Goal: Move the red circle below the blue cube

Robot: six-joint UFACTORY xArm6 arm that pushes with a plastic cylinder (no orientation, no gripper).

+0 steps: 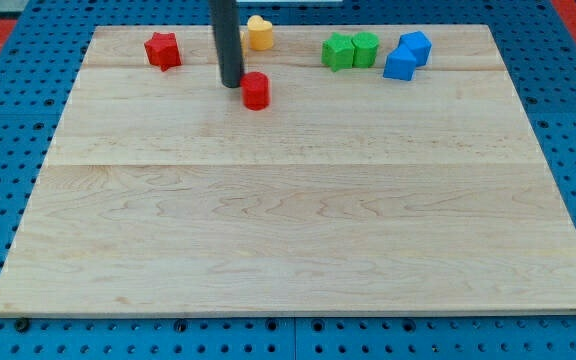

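The red circle (256,90), a short red cylinder, stands on the wooden board (298,220) near the view's top, left of centre. My tip (231,84) sits just to its left, touching or almost touching it. Two blue blocks lie at the view's top right: a blue cube (415,46) and a second blue block (400,65) just below and left of it. The red circle is far to the left of both.
A red star-shaped block (162,50) lies at the top left. A yellow block (259,33) sits at the top, just right of the rod. Two green blocks (338,51) (365,48) sit side by side left of the blue blocks.
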